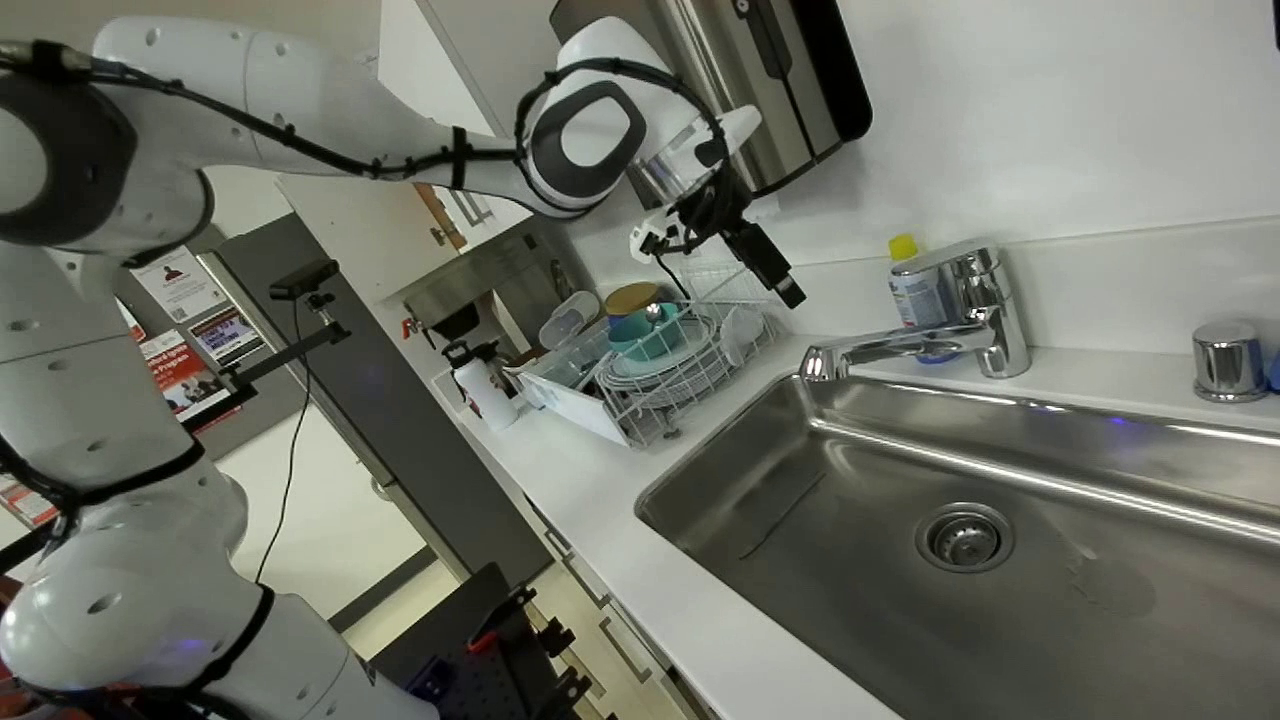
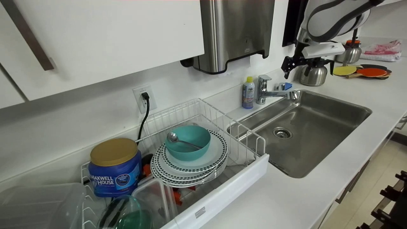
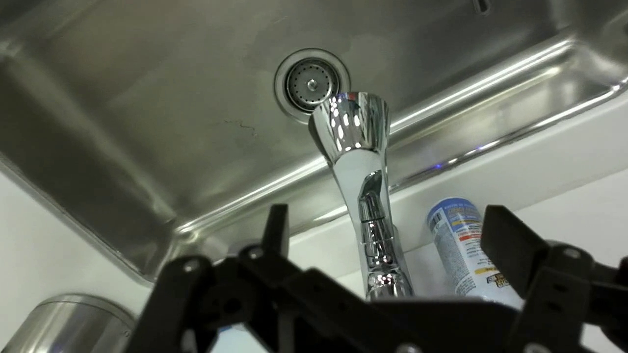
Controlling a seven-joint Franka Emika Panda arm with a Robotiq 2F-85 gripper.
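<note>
Hand point(image 3: 387, 225): spread wide, holding nothing, hanging above and apart from the tap.
Tap point(image 3: 375, 211): at the sink's point(image 3: 206, 88) back edge, framed between the fingers in the wrist view, not gripped.
Lining up: any move down seems best made slowly, with the tap kept centred so neither finger knocks it.
Spray can point(image 3: 463, 250): upright just beside the tap; likely easy to tip, so give it room.
Wrist view: tells the sideways fit over the tap, not the height.
Both exterior views: show that height, plus the dish rack point(image 2: 219, 197), absent from the wrist view.
Paddles point(image 2: 372, 72): on the counter point(image 2: 388, 98) past the sink, in an exterior view only.
</note>
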